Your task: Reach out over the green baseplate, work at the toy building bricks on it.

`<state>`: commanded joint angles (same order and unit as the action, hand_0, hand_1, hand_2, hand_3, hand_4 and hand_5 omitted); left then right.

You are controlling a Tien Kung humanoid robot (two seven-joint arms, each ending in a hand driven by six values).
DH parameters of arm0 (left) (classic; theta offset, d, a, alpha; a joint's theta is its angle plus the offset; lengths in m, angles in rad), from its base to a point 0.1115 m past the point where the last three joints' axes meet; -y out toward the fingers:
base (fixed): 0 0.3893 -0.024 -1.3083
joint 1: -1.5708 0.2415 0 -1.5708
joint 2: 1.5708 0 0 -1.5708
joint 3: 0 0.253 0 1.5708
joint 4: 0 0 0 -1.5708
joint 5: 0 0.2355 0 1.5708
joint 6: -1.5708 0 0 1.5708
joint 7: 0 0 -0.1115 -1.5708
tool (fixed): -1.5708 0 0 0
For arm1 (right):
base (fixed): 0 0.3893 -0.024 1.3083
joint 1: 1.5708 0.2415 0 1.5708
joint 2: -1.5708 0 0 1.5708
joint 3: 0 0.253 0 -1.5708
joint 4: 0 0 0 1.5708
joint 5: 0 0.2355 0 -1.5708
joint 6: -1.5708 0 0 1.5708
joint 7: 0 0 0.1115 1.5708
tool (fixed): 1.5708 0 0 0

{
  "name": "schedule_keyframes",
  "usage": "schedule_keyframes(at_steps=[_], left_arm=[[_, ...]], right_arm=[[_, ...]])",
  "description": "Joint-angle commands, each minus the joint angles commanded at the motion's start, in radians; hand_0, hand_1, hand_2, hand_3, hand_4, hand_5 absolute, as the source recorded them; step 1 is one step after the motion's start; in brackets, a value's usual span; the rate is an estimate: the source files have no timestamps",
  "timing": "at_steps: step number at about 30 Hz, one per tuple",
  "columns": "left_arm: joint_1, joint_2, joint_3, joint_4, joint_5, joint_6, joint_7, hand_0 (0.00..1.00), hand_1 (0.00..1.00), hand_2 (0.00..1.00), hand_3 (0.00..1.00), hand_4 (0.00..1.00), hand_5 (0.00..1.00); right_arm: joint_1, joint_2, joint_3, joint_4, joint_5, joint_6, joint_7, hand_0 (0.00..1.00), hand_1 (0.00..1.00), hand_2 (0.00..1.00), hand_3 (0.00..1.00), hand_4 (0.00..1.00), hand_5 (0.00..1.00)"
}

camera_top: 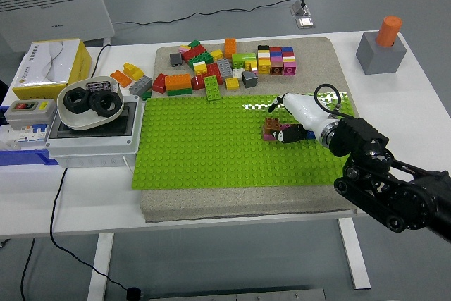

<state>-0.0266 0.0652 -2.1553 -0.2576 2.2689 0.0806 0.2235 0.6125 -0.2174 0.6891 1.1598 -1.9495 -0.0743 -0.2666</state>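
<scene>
the right hand (289,126), fingers curled on the brown-and-pink brick stack (273,130) at the green baseplate's (204,149) 3 o'clock side, risks toppling it if it twists.

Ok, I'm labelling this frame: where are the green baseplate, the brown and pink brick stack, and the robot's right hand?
green baseplate (197,146), head view, bare studded area left of centre.
brown and pink brick stack (271,129), head view, its brown top.
right hand (292,122), head view, middle of the white hand.

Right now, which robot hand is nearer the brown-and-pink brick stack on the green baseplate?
Right. The right robot hand is at the brick stack on the green baseplate, fingers against its right side. The left robot hand is out of view.
</scene>
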Motion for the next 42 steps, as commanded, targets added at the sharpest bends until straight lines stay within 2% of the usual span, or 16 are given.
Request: schedule_keyframes(at_steps=[1, 2, 7, 8, 14, 25, 26, 42], left_arm=[[0.000, 0.000, 0.000, 0.000, 0.000, 0.000, 0.000, 0.765, 0.707, 0.597, 0.443, 0.628, 0.313], [0.000, 0.000, -0.001, 0.000, 0.000, 0.000, 0.000, 0.765, 0.707, 0.596, 0.443, 0.627, 0.312], [0.000, -0.001, -0.003, -0.002, 0.000, 0.001, -0.001, 0.765, 0.707, 0.596, 0.443, 0.627, 0.312], [0.000, -0.001, -0.004, -0.002, 0.000, 0.001, -0.001, 0.765, 0.707, 0.596, 0.443, 0.626, 0.312], [0.000, -0.002, -0.004, -0.002, 0.000, 0.001, -0.002, 0.765, 0.707, 0.596, 0.443, 0.625, 0.312], [-0.001, -0.002, -0.005, -0.002, 0.000, 0.002, -0.002, 0.764, 0.707, 0.596, 0.443, 0.626, 0.310], [-0.002, -0.002, -0.005, -0.002, 0.000, 0.002, -0.002, 0.765, 0.707, 0.596, 0.443, 0.625, 0.310], [-0.002, -0.004, -0.004, -0.002, 0.000, 0.003, -0.001, 0.764, 0.707, 0.596, 0.443, 0.626, 0.311]], right_arm=[[-0.005, -0.006, 0.008, 0.015, -0.018, 0.002, -0.003, 0.845, 0.880, 0.882, 0.752, 0.836, 0.244], [-0.011, -0.012, 0.016, 0.033, -0.039, 0.006, -0.007, 0.860, 0.894, 0.915, 0.824, 0.957, 0.364], [-0.047, -0.048, 0.041, 0.111, -0.119, 0.036, -0.026, 0.860, 0.894, 0.915, 0.824, 0.957, 0.364], [-0.055, -0.055, 0.043, 0.125, -0.126, 0.041, -0.028, 0.874, 0.905, 0.917, 0.759, 0.993, 0.430], [-0.074, -0.074, 0.035, 0.174, -0.135, 0.046, -0.032, 0.881, 0.908, 0.925, 0.754, 0.998, 0.454], [-0.068, -0.063, -0.012, 0.149, -0.135, 0.045, -0.028, 0.883, 0.907, 0.921, 0.724, 0.998, 0.458], [-0.067, -0.062, -0.014, 0.146, -0.134, 0.045, -0.028, 0.880, 0.903, 0.921, 0.678, 0.998, 0.477], [-0.066, -0.055, -0.054, 0.116, -0.108, 0.040, -0.025, 0.887, 0.912, 0.916, 0.674, 0.995, 0.485]])
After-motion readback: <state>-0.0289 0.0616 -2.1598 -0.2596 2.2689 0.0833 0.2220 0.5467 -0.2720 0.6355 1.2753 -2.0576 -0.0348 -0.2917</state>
